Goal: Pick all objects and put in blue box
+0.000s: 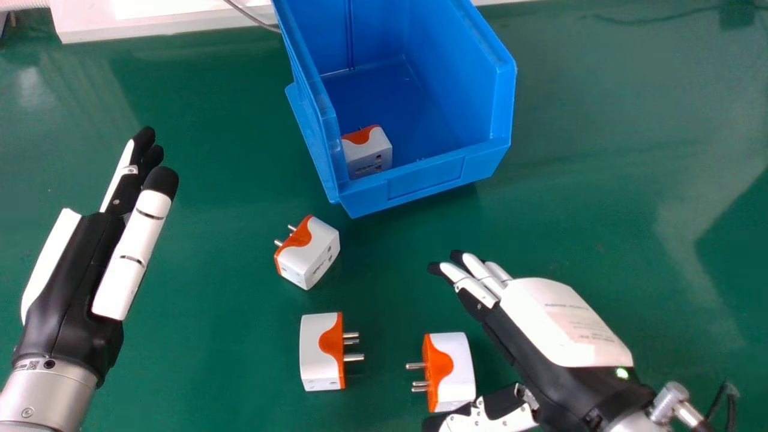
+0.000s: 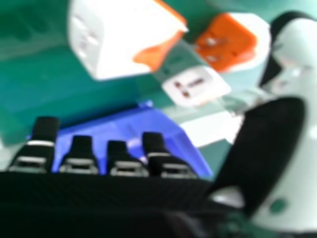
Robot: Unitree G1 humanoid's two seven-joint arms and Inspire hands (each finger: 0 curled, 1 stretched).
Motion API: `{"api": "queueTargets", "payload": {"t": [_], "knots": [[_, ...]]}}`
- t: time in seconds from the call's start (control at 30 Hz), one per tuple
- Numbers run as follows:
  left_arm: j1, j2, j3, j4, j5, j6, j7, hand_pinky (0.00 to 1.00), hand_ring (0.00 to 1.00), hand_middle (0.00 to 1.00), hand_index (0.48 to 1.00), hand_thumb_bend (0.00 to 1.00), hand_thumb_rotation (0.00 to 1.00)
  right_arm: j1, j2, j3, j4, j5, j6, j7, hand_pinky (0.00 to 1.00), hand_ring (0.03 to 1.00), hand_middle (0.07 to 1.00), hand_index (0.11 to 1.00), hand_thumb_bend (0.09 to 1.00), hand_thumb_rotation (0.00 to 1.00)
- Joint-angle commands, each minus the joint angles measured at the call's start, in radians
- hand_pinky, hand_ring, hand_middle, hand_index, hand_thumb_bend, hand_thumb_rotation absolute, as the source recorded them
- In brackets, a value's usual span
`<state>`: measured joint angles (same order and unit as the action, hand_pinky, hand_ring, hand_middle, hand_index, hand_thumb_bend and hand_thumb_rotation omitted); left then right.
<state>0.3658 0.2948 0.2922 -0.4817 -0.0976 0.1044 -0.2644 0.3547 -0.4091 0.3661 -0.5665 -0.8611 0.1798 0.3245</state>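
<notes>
The 1st adapter (image 1: 369,157) is a blocky white plug adapter with a wavy orange end and small socket holes; it sits inside the blue box (image 1: 423,180), against its left wall just behind the low front lip. The 2nd adapter (image 1: 312,255), white with an orange pin end, lies on the green table (image 1: 210,360) just in front of the box, turned at an angle, its metal pins aimed to the far left. The 3rd adapter (image 1: 318,354) has the same white body and orange end, with its pins pointing right. The 4th adapter (image 1: 457,366) faces it across a gap, its pins pointing left.

The right hand (image 1: 558,324) is wide open and holds nothing, its fingers straight. The 4th adapter is nearest to it, right beside the thumb; whether they touch, I cannot tell. The 3rd adapter lies farther left of this hand and the 2nd farther left and forward, while the 1st is well apart from it. The left hand (image 1: 78,282) is open and empty at the head view's left, well apart from all 4 adapters.
</notes>
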Motion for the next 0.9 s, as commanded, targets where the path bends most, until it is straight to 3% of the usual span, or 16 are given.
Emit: {"api": "queueTargets", "payload": {"t": [0.0,0.4,0.87], "knots": [[-0.009,0.015,0.012,-0.026,-0.008,-0.002,-0.003,1.0,1.0,1.0,1.0,0.52,1.0,-0.031,-0.02,-0.012,0.014,0.008,-0.033,0.013,0.87,0.975,0.989,0.921,0.545,0.3],[-0.01,0.015,0.015,-0.05,-0.01,0.022,-0.001,1.0,1.0,1.0,1.0,0.52,1.0,-0.167,-0.06,-0.002,0.202,0.001,-0.11,0.021,0.85,0.952,0.96,0.887,0.539,0.27],[-0.031,0.018,0.015,-0.06,-0.023,0.057,0.001,1.0,1.0,1.0,1.0,0.52,1.0,-0.199,-0.044,0.066,0.239,-0.129,-0.083,0.041,0.83,0.916,0.925,0.852,0.516,0.24]]}}
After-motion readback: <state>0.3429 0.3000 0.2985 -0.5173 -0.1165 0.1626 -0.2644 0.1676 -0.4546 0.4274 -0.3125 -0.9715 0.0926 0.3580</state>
